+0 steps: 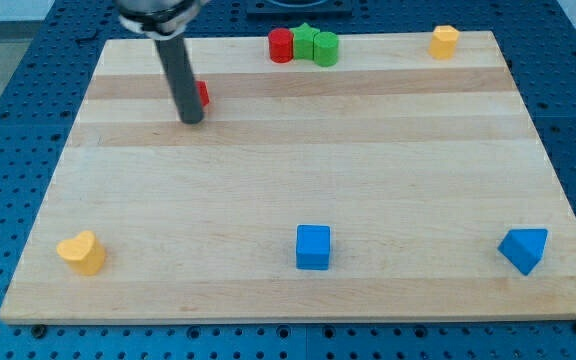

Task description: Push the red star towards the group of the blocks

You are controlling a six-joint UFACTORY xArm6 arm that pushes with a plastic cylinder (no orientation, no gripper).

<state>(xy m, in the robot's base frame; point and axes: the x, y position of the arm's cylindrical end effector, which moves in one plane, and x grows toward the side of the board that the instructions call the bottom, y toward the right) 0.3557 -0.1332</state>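
Note:
The red star (202, 94) lies near the view's top left on the wooden board (298, 140), mostly hidden behind my rod. My tip (191, 121) rests on the board just left of and below the star, touching or nearly touching it. The group of blocks sits at the view's top centre: a red cylinder (281, 45), a green star (305, 41) and a green cylinder (325, 48), pressed together. The group is to the right of and above the red star.
A yellow block (444, 41) sits at the top right. A yellow heart (82, 252) lies at the bottom left, a blue cube (313, 247) at the bottom centre, a blue triangle (524, 249) at the bottom right.

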